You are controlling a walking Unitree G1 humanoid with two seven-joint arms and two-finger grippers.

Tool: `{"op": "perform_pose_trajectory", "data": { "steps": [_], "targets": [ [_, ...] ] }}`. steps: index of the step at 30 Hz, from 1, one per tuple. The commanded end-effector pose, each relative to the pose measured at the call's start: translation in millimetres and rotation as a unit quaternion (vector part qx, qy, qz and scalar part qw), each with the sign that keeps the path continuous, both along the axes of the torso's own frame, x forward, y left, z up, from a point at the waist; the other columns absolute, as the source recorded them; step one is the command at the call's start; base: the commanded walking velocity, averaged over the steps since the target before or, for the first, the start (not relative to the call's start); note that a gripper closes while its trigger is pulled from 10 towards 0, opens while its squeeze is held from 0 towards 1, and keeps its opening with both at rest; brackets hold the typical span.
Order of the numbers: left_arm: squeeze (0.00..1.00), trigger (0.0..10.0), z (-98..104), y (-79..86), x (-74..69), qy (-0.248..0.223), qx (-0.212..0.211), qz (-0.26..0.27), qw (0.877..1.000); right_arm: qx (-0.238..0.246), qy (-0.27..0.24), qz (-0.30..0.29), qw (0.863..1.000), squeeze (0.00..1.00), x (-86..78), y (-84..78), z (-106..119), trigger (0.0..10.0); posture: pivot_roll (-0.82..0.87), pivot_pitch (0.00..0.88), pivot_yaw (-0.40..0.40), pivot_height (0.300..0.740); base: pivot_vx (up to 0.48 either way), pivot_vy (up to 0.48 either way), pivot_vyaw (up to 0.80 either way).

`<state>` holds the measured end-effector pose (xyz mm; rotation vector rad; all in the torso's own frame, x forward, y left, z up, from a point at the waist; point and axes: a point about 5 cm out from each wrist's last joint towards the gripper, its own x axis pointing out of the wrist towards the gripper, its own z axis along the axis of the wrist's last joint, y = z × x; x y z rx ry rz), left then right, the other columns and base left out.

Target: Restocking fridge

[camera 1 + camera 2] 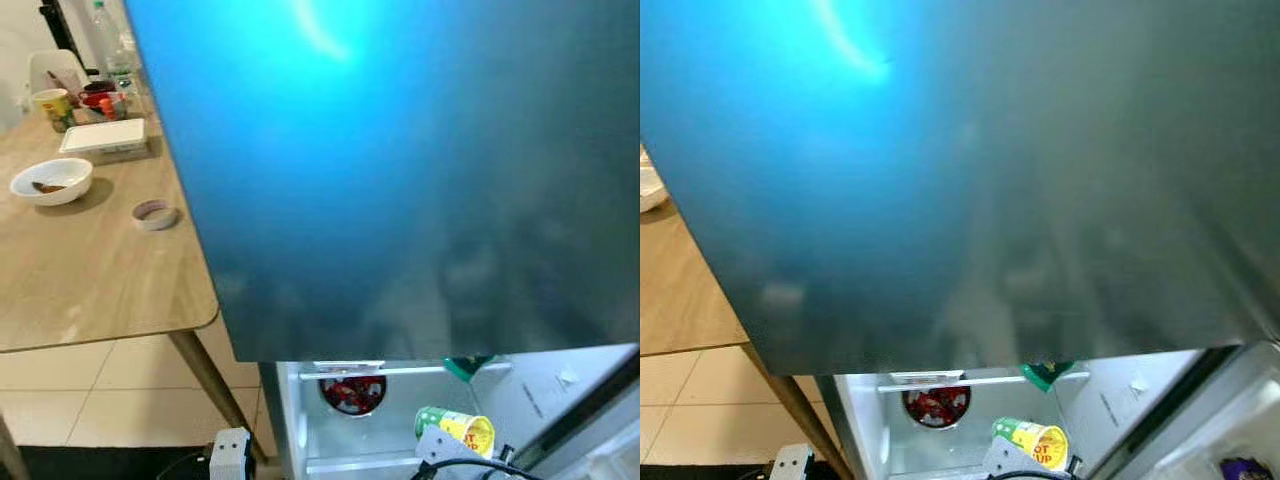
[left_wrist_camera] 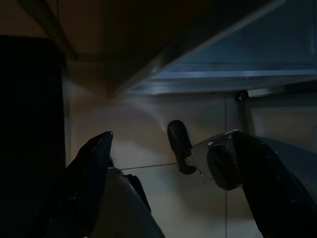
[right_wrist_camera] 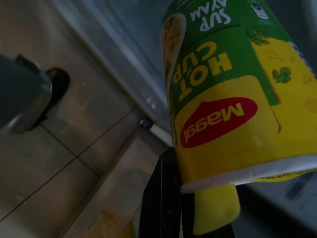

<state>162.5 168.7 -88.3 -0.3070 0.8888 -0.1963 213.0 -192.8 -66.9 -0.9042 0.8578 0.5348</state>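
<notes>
Beneath the blue fridge door (image 1: 400, 170), the right tool (image 3: 168, 208) clamps a green-and-yellow noodle cup (image 3: 233, 94).

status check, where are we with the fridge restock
Right gripper shut on noodle cup, at the open fridge shelf. Left gripper open, idle, low over the floor. Fridge door blocks most of the head view.

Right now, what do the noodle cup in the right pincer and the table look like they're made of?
Maggi Hot Cup: likely coated paper or thin plastic, with a printed glossy wall and a white rolled rim. Table: light wood or wood-look laminate with a matte finish and visible grain streaks.
</notes>
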Motion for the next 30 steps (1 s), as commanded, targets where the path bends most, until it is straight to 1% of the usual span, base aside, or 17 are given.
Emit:
{"op": "perform_pose_trajectory", "data": {
  "steps": [1,2,5,7,8,9,17,24,27,30],
  "targets": [
    [0.0,10.0,0,-2.4,-1.1,-0.003,0.001,-0.012,1.0,-0.004,0.001,0.001,1.0,0.0,2.1,-0.3,1,10.0,-0.07,0.0,0.002,0.735,0.0,0.0,0.0],
    [0.0,10.0,0,-3.2,-0.3,-0.006,0.001,-0.019,1.0,-0.006,0.001,0.002,1.0,0.0,3.7,-0.3,2,10.0,-0.07,0.0,0.002,0.725,0.0,0.0,0.0],
    [0.0,10.0,1,-4.6,0.5,-0.009,0.003,-0.03,1.0,-0.007,-0.001,0.005,1.0,0.0,6.1,0.0,3,10.0,-0.07,0.0,0.0,0.715,0.0,0.0,0.0],
    [0.0,10.0,1,-4.6,0.5,-0.009,0.003,-0.03,1.0,-0.007,-0.001,0.005,1.0,0.0,6.1,0.0,3,10.0,-0.07,0.0,0.0,0.715,0.0,0.0,0.0],
    [0.0,10.0,2,-6.9,3.6,-0.018,0.007,-0.047,0.999,-0.008,-0.003,0.01,1.0,0.0,8.8,0.2,5,10.0,-0.07,0.0,-0.001,0.705,0.0,0.0,0.0],
    [0.0,10.0,3,-7.8,5.0,-0.021,0.008,-0.052,0.998,-0.009,-0.003,0.011,1.0,0.0,9.6,0.2,5,10.0,-0.07,0.0,-0.001,0.7,0.0,0.0,0.0],
    [0.0,10.0,8,-14.8,14.0,-0.05,0.008,-0.077,0.996,-0.008,-0.007,0.013,1.0,0.0,14.6,-0.1,9,10.0,-0.07,0.0,-0.003,0.66,0.0,0.0,0.0],
    [0.0,10.0,6,-15.5,7.2,-0.051,0.019,-0.102,0.993,-0.003,-0.011,0.012,1.0,0.0,16.9,-0.8,10,10.0,-0.06,0.0,-0.002,0.631,0.0,0.0,0.0],
    [0.0,10.0,6,-14.1,6.6,-0.053,0.023,-0.103,0.993,-0.004,-0.011,0.012,1.0,0.0,17.5,-1.1,11,10.0,-0.06,0.0,-0.001,0.631,0.0,0.0,0.0],
    [0.0,10.0,7,-11.4,6.9,-0.06,0.03,-0.103,0.992,-0.011,-0.011,0.016,1.0,0.0,18.3,-2.0,11,10.0,-0.06,0.0,-0.001,0.616,0.0,0.0,0.0]
  ]
}}
